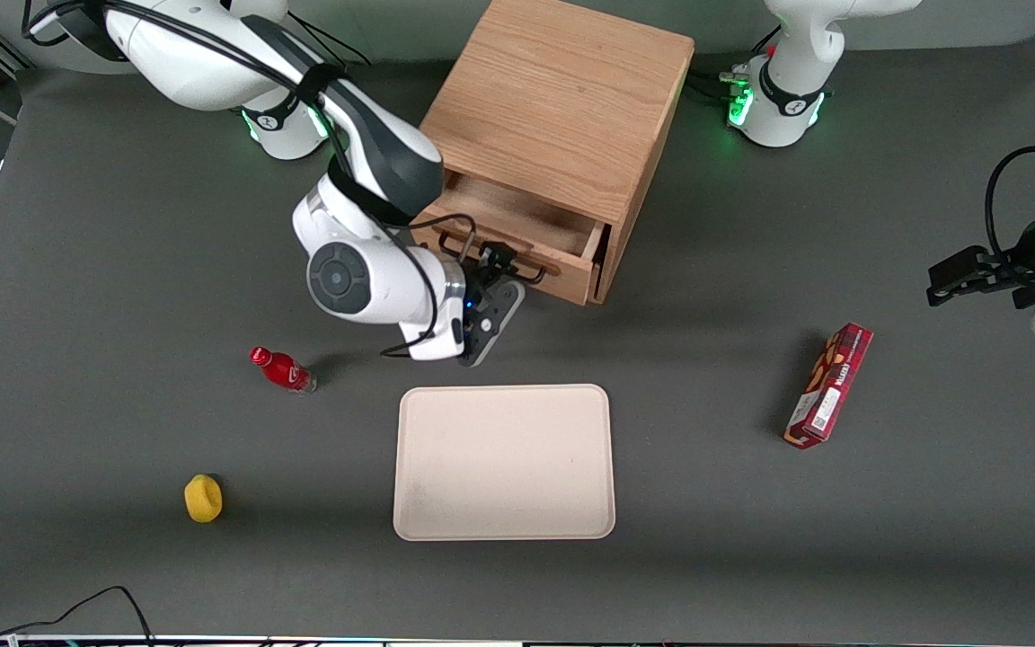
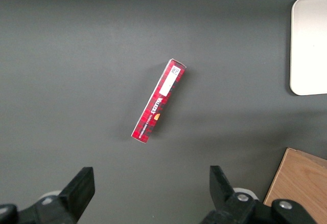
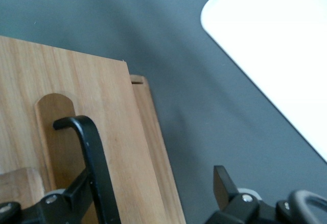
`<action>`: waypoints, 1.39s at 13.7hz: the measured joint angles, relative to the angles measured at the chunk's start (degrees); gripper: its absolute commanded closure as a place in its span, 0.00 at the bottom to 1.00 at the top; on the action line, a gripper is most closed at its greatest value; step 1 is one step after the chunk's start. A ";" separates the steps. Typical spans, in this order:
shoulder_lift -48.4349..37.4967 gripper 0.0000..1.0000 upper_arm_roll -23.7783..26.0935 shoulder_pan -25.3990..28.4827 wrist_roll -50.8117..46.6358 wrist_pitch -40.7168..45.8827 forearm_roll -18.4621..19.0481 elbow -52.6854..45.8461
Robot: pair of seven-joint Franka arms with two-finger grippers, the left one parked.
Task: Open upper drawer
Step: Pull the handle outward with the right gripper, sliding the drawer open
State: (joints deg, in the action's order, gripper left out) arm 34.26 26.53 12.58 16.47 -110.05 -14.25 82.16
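The dark grey table (image 1: 122, 270) carries a light oak cabinet (image 1: 562, 99) at the end farthest from the front camera. Its upper drawer (image 1: 517, 220), a light oak drawer with a wide flat front, stands part-way out of the cabinet toward the camera, its bare inside showing. A good share of the task therefore looks done. What is left, as a judgement, is more travel if the drawer is meant to come fully out, then a clean withdrawal.

Nearer the camera than the cabinet lies a cream rectangular tray (image 1: 504, 463). Between tray and drawer front hangs the right arm's gripper (image 1: 501, 261), at the black wire bar handle (image 1: 482, 252). A red rectangular snack box (image 1: 829, 386) lies toward the parked arm's end. A small red bottle (image 1: 284, 369) lies toward the working arm's end, with a yellow rounded object (image 1: 203, 498) nearer the camera than it.

The front view gives the drawer's opening and the whole layout, but not the grasp. The right wrist view supplies that. The gripper (image 3: 148, 183) is spread wide, with the handle (image 3: 89, 147) running just beside one finger (image 3: 76, 193) and the other finger well apart from it. The bar is not clamped, and contact with the near finger cannot be settled. That view also shows the grain of the drawer front (image 3: 30, 81). The left wrist view adds only the snack box (image 2: 158, 101) seen from above.
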 measured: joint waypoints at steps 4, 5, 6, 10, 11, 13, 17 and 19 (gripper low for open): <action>2.73 0.00 -2.29 -0.11 0.02 1.86 0.45 -4.35; 3.29 0.00 -2.59 -0.11 0.02 2.05 0.99 -4.98; 3.74 0.00 -2.89 -0.06 0.02 2.09 1.20 -5.60; 4.57 0.00 -5.45 -0.03 1.86 2.37 1.48 -8.05; 4.93 0.00 -6.11 -0.02 2.38 2.42 1.49 -8.90; 5.72 0.00 -7.36 -0.06 2.83 2.94 1.51 -10.73; 7.86 0.00 -9.45 -0.06 4.88 4.19 1.60 -15.69; 8.55 0.00 -11.02 -0.14 6.93 5.50 1.60 -18.11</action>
State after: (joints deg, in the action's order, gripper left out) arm 42.81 15.51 12.44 23.39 -104.55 -12.64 64.05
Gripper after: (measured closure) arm 0.000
